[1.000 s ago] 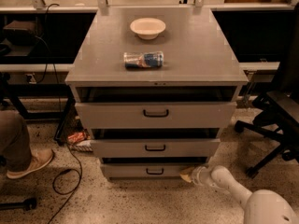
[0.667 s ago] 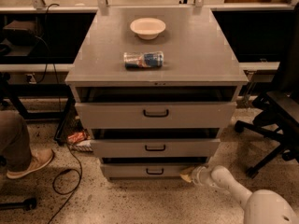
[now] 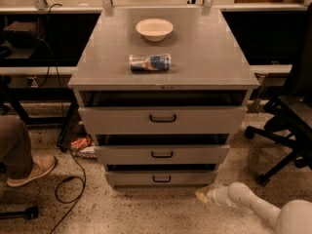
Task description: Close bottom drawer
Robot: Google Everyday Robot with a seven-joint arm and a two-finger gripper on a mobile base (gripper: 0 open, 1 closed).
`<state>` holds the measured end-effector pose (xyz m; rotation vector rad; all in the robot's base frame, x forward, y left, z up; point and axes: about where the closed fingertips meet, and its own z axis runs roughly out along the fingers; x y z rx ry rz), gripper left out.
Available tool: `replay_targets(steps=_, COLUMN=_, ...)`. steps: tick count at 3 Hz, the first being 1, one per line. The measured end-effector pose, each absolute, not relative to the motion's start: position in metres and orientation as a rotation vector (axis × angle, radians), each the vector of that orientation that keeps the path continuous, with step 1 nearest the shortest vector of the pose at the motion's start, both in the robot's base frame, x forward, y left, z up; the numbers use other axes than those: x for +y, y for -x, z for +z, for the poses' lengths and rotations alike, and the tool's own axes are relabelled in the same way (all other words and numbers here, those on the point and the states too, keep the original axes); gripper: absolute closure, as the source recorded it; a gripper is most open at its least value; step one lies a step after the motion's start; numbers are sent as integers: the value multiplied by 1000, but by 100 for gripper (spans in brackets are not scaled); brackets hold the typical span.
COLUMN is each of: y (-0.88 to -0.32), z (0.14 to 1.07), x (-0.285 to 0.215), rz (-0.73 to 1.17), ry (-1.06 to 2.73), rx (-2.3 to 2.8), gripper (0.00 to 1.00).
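- Grey metal cabinet stands in the middle of the camera view, its flat top serving as the bench.
- Lowest of its three drawers, the bottom drawer sits just above the speckled floor. It is pulled out a little, with a dark gap showing above its low front panel.
- A small black loop handle sits at the centre of that panel.
- The middle drawer and the top drawer above it are also slightly out, each with a dark strip over its front.
- The pincer is low at the floor, just beside the bottom drawer's lower right corner. Whether it touches the panel cannot be told, but it is partly open.
- The white arm runs from the pincer to the lower right corner of the view.
- On the bench a pale bowl stands upright towards the back, and a can lies on its side nearer the front edge, the two apart.
- A black office chair stands right of the cabinet.
- At the left a person's leg and tan shoe rest on the floor, near a looping black cable.
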<state>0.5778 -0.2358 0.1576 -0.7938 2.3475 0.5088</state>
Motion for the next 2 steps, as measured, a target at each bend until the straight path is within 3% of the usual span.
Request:
replay_targets(steps=1, y=-530, z=166, x=-254, rz=514, ry=747, rx=2439, gripper=56)
replay_targets(steps=2, y=-501, z=169, x=-268, rz=530, ry=695, rx=2489, gripper=80)
